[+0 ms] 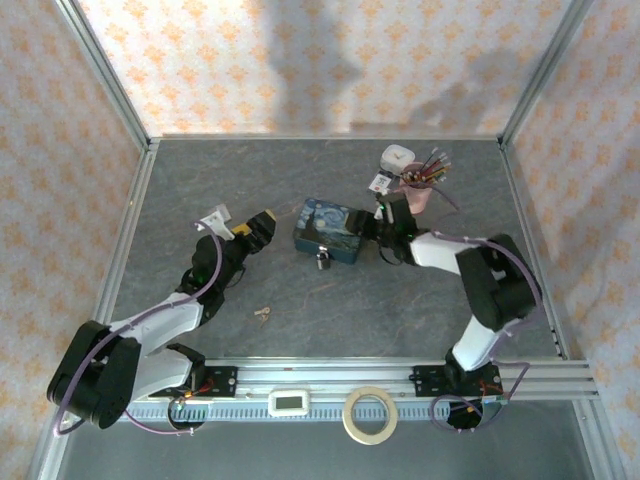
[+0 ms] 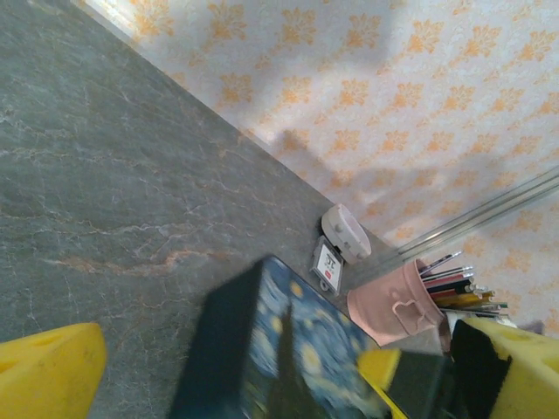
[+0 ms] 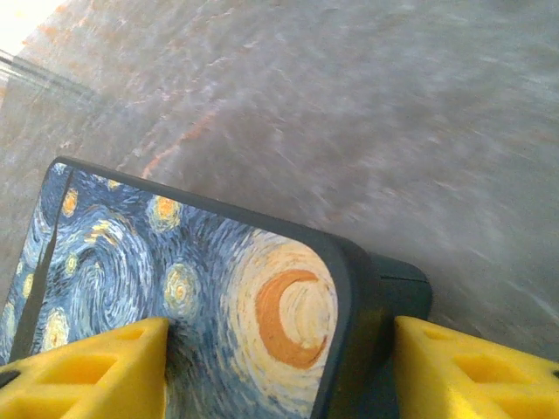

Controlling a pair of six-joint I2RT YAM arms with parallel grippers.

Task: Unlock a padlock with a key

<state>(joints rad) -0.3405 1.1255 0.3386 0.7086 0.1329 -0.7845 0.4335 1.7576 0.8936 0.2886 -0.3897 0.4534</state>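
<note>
Padlock tiny, metallic, thin-shackled, at the tin's front; only the left jaws released.

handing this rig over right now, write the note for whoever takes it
Left gripper: open, empty, just left of the blue tin.
Right gripper: closed on the tin, fingers either side of its right corner.
Padlock: at the tin's near side.
Key: flat on the table, nearer the left arm, unheld.
Done: no step of the unlocking.
Left: pick up key, steady padlock, insert, turn.
</note>
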